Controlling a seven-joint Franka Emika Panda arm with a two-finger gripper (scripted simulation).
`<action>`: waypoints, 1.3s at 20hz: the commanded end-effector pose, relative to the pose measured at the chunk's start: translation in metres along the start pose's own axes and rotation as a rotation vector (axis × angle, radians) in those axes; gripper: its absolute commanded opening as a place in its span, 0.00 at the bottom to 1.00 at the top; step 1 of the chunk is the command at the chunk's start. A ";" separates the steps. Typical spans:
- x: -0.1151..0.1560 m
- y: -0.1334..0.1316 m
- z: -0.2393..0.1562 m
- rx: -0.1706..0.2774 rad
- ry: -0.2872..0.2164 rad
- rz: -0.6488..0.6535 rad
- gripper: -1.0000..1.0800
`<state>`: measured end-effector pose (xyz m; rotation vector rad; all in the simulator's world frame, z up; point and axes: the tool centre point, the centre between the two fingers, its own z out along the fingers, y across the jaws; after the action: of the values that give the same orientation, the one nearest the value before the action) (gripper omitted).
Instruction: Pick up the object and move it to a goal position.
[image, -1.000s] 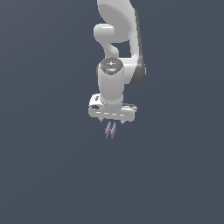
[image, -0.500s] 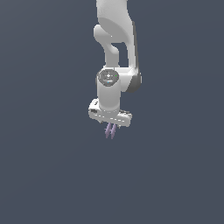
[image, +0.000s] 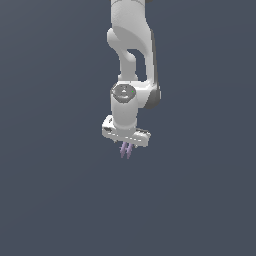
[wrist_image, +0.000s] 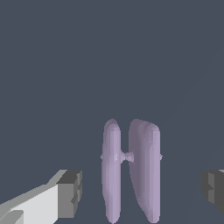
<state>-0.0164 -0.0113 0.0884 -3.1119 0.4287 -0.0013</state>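
In the wrist view my one finger pad stands clear of the lilac object, and the other pad sits well apart beyond it, so my jaws are spread and touch nothing. The object, two slim parallel slabs joined by a short pin, sits between them. In the exterior view it shows just beneath my gripper.

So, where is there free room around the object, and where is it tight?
Bare gaps lie between the object and each of the fingers. Around the arm only plain grey shows in both views. It is tight only beside the object.
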 end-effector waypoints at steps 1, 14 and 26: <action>-0.001 0.000 0.013 0.000 -0.001 0.001 0.96; 0.000 0.000 0.036 -0.001 -0.001 0.003 0.00; 0.001 -0.001 0.026 0.001 0.002 0.002 0.00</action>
<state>-0.0156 -0.0105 0.0581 -3.1108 0.4313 -0.0023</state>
